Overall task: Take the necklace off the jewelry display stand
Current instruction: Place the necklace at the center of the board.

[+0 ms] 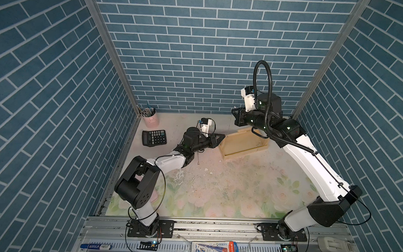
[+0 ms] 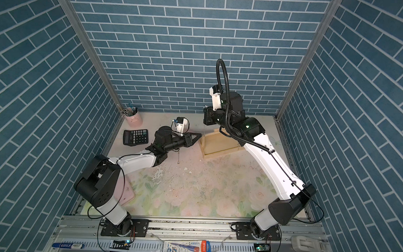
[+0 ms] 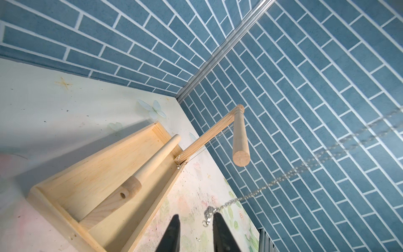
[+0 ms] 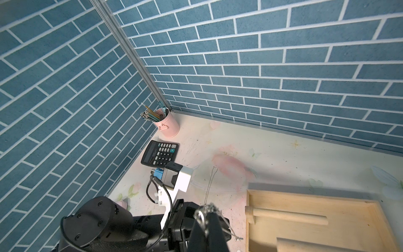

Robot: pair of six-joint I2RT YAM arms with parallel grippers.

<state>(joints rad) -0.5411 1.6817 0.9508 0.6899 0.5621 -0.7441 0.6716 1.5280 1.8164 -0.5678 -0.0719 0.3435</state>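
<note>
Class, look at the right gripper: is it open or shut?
Shut: the right gripper has its tips together, pinching the necklace.

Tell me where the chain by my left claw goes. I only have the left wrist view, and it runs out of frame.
Observer: It ends in the right claw, which is shut on the chain.
Operator: Where is that claw?
Observer: In both top views it is raised high, near the end of the stand that faces your left claw.
Operator: Anything beside me if I back off?
Observer: A calculator lies close beside the left arm.
</note>
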